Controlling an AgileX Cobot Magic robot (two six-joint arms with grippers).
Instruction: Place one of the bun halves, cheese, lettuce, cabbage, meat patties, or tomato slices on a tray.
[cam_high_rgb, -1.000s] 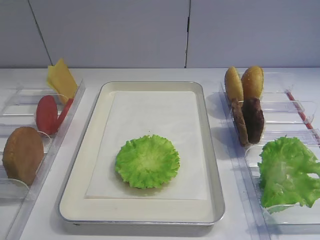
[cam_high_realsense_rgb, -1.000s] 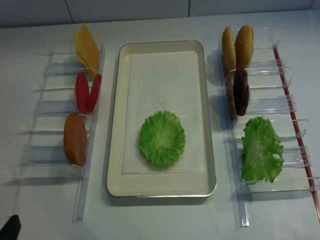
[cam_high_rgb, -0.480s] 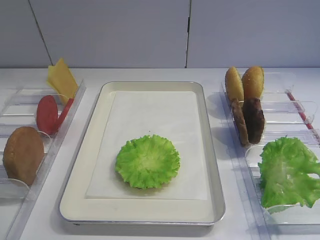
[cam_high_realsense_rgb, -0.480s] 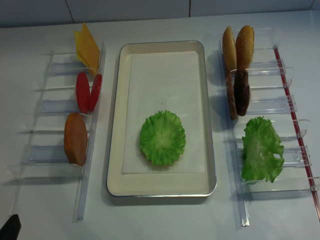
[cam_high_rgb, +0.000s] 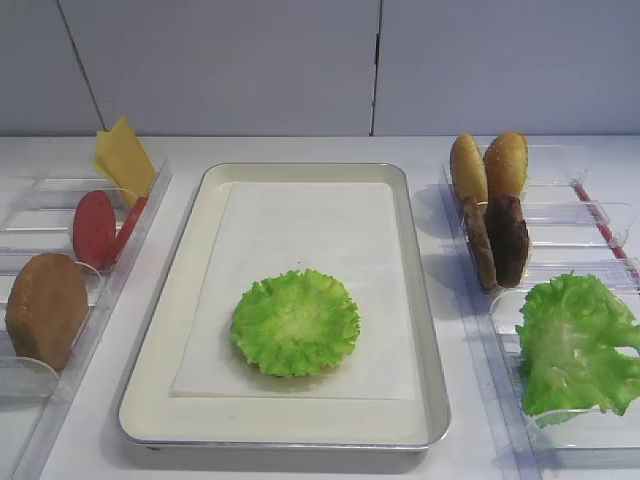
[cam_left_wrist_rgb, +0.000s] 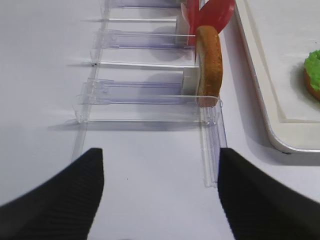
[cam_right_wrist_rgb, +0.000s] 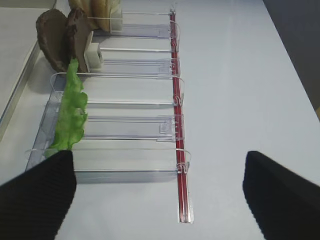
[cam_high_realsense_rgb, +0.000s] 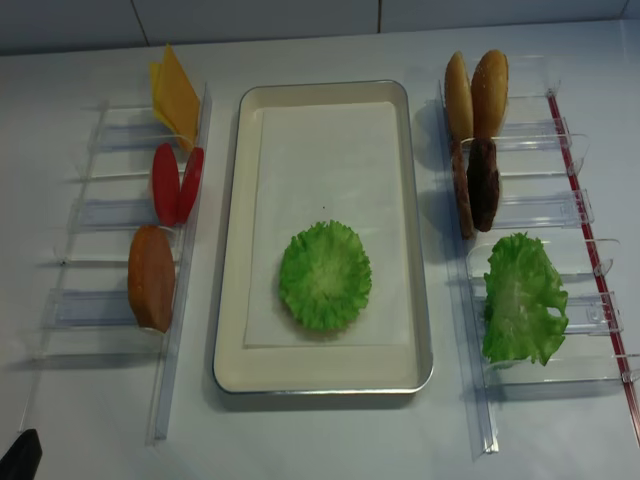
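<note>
On the left we see only the edge of a bun half (cam_left_wrist_rgb: 209, 65), with the left gripper (cam_left_wrist_rgb: 160, 192) partly open near it. The lettuce (cam_high_rgb: 295, 322) lies flat on the tray (cam_high_rgb: 160, 340). Our right gripper (cam_right_wrist_rgb: 160, 192) hangs spread wide, empty, in front of the clear holders (cam_right_wrist_rgb: 125, 127).

A silvery metal rim edges the cream tray (cam_high_rgb: 190, 260), lined with matt white paper (cam_high_rgb: 300, 230); clear glossy plastic holders (cam_high_realsense_rgb: 540, 210) flank it.
</note>
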